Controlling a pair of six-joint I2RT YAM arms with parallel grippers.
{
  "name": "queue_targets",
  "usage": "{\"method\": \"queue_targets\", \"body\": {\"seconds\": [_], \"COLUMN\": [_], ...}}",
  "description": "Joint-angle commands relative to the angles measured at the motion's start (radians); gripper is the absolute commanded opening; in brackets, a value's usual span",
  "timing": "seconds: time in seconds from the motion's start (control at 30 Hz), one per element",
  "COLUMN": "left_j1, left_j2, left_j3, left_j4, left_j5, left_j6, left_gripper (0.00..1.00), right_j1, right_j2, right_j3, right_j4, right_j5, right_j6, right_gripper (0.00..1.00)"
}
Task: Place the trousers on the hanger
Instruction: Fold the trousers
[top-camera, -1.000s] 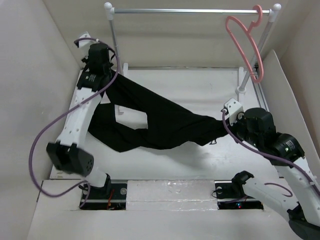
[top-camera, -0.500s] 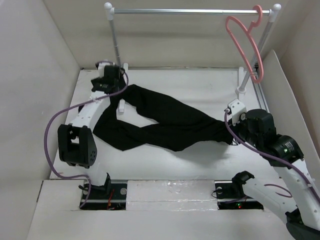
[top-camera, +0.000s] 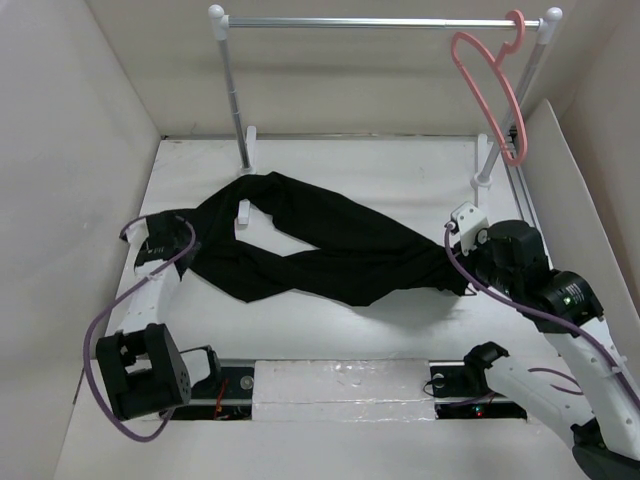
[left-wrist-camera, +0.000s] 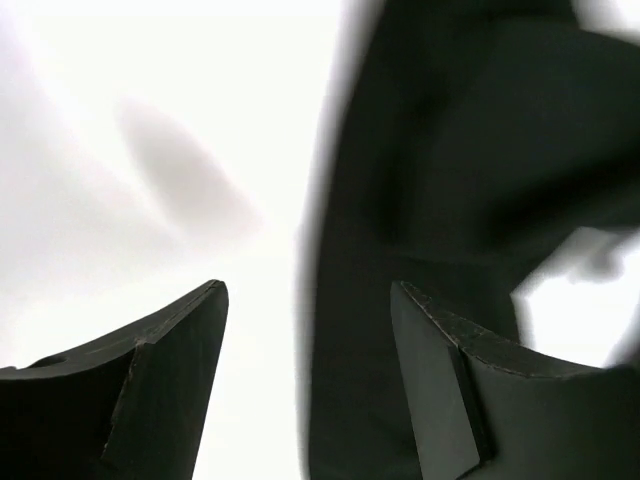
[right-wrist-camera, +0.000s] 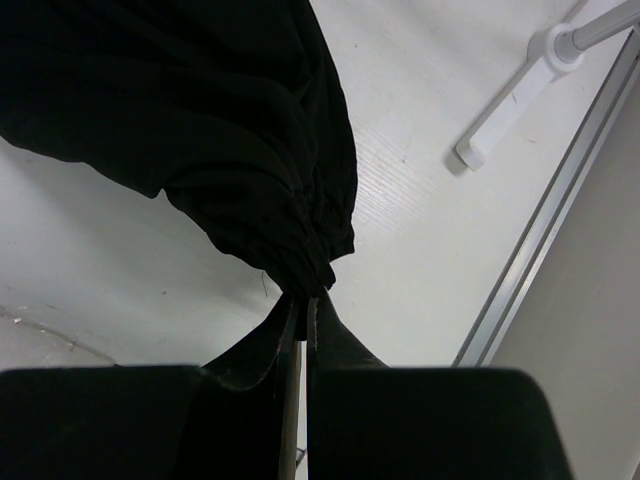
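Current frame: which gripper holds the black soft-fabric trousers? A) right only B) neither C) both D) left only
A: the right gripper is pinched shut on a bunched end of the black soft-fabric trousers, while the left gripper is open, fingers wide apart and clamping nothing.

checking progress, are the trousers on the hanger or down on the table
On the table. The trousers lie crumpled across it, one end pinched by the right gripper; the hanger hangs bare from the rail.
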Motion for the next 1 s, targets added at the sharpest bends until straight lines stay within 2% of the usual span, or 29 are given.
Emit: {"method": "queue_targets", "body": {"seconds": [0.0, 0.2, 0.33, 0.37, 0.4, 0.47, 0.53, 0.67, 0.7, 0.8, 0.83, 0.97], "left_j1": [0.121, 0.134, 0.134, 0.134, 0.134, 0.134, 0.134, 0.134, 0.134, 0.134, 0.134, 0.134], "left_j2": [0.044, 0.190, 0.265, 0.279, 0.304, 0.319, 0.301, 0.071, -0.058, -0.182, -0.178, -0.244], "left_j3": [-0.097, -0.085, -0.086, -0.088, -0.086, -0.060, -0.021, 0.079, 0.110, 0.254, 0.329, 0.306], "left_j4": [0.067, 0.107, 0.231, 0.251, 0.265, 0.249, 0.189, 0.045, 0.017, -0.111, -0.212, -0.248], "left_j5": [0.143, 0.170, 0.236, 0.275, 0.302, 0.299, 0.291, 0.254, 0.207, 0.095, 0.070, 0.034], "left_j6": [-0.059, -0.049, -0.055, -0.058, -0.062, -0.069, -0.048, -0.013, -0.006, 0.018, 0.020, 0.006], "left_gripper": [0.61, 0.57, 0.55, 0.48, 0.34, 0.00, 0.00, 0.00, 0.00, 0.00, 0.00, 0.00], "right_j1": [-0.015, -0.015, -0.015, -0.015, -0.015, -0.015, -0.015, -0.015, -0.015, -0.024, -0.024, -0.006], "right_j2": [0.007, 0.021, 0.037, 0.042, 0.044, 0.048, 0.056, 0.067, 0.070, 0.067, 0.047, -0.002], "right_j3": [-0.016, -0.009, -0.003, -0.007, -0.010, -0.017, -0.015, 0.022, 0.035, 0.080, 0.085, -0.004], "right_j4": [0.029, 0.052, 0.070, 0.075, 0.087, 0.095, 0.103, 0.095, 0.078, 0.002, -0.024, -0.153], "right_j5": [-0.023, -0.039, -0.056, -0.063, -0.068, -0.063, -0.056, -0.016, -0.010, -0.048, -0.080, -0.415], "right_j6": [-0.017, -0.023, -0.026, -0.026, -0.025, -0.022, -0.022, -0.035, -0.037, -0.039, -0.034, -0.094], "right_gripper": [0.00, 0.00, 0.00, 0.00, 0.00, 0.00, 0.00, 0.00, 0.00, 0.00, 0.00, 0.00]}}
